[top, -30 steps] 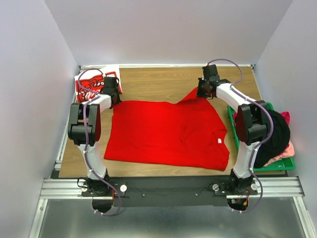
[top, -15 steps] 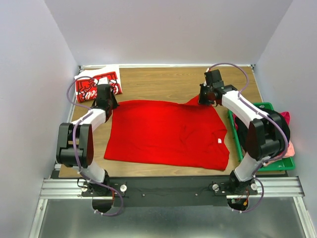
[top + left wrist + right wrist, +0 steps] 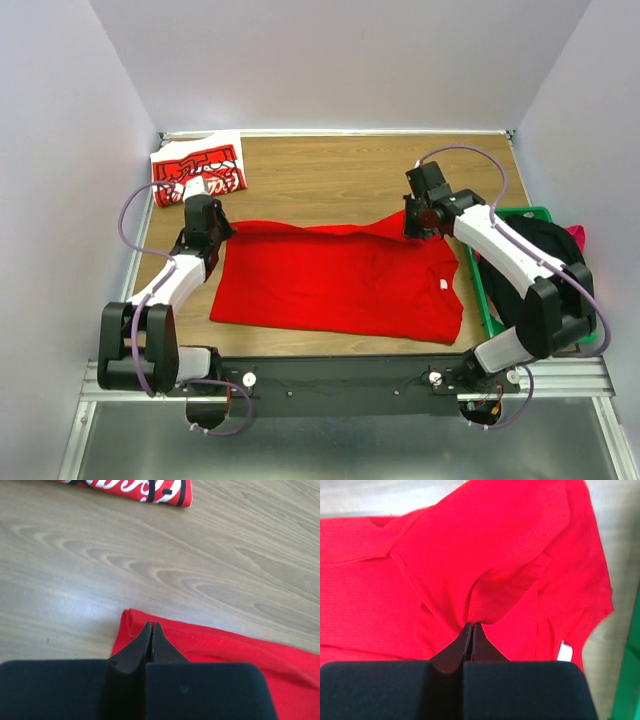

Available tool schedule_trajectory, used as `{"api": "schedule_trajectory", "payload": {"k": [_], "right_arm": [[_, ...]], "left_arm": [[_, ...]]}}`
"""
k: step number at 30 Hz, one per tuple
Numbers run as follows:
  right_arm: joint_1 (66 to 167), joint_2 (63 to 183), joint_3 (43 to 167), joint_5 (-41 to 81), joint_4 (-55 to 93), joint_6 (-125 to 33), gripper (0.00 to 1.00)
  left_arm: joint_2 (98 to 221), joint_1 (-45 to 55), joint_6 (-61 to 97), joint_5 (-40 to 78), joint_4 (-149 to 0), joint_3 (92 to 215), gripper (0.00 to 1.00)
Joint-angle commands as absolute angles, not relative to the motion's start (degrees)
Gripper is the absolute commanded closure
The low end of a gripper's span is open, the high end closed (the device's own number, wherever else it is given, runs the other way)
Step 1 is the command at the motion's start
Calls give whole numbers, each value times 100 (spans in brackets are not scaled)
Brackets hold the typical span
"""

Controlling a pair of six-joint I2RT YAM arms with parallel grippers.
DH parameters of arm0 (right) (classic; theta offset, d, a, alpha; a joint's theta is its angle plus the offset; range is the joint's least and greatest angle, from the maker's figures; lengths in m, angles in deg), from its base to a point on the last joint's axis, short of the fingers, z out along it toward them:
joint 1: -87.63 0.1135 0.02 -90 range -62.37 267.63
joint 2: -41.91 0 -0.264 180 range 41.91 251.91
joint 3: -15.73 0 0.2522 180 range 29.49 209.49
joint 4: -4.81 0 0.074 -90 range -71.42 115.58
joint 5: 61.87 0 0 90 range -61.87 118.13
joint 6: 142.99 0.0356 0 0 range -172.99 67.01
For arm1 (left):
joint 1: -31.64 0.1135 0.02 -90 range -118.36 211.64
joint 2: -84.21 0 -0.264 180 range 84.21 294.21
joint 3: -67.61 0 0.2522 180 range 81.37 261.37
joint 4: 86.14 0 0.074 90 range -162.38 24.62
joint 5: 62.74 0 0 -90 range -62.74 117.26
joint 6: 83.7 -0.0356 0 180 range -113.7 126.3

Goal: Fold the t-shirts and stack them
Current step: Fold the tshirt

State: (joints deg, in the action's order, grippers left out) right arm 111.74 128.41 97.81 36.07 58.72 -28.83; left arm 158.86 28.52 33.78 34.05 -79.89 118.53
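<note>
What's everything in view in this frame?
red shirt: one, plain red, spread across the middle of the table
printed shirt: one, red with white lettering, folded at the far left corner
crate: one, green, right edge of the table
clothes: a heap, mostly black with some pink, in the crate
table: one, wood grain, under everything
left claw: one, black, shut on the red shirt's far left corner
right claw: one, black, shut on a bunched fold at the red shirt's far right corner
</note>
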Motion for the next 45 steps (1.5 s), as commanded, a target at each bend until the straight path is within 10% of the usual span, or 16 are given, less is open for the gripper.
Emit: {"api": "schedule_trajectory", "payload": {"k": [1, 30, 33, 36, 40, 45], "right_arm": [[11355, 12462, 9682, 4051, 6532, -2636, 100], [13103, 11609, 9243, 4123, 7975, -1406, 100], [13411, 11696, 9023, 3930, 7808, -1326, 99], [13623, 11723, 8848, 3561, 7475, -1309, 74], [13684, 11767, 8777, 3322, 7123, -1379, 32], [13676, 11995, 8996, 4400, 6965, -1335, 12]], "left_arm": [[15435, 2874, 3697, 3377, -7985, 11530, 100], [13124, 2882, 4672, 4352, -6474, 10817, 100], [12702, 2882, 4743, 4422, -6246, 10773, 85], [12246, 2882, 4883, 4466, -6132, 10756, 36], [12016, 2882, 4586, 4555, -6245, 10887, 34], [12663, 2865, 4444, 3888, -7138, 10897, 34]]}}
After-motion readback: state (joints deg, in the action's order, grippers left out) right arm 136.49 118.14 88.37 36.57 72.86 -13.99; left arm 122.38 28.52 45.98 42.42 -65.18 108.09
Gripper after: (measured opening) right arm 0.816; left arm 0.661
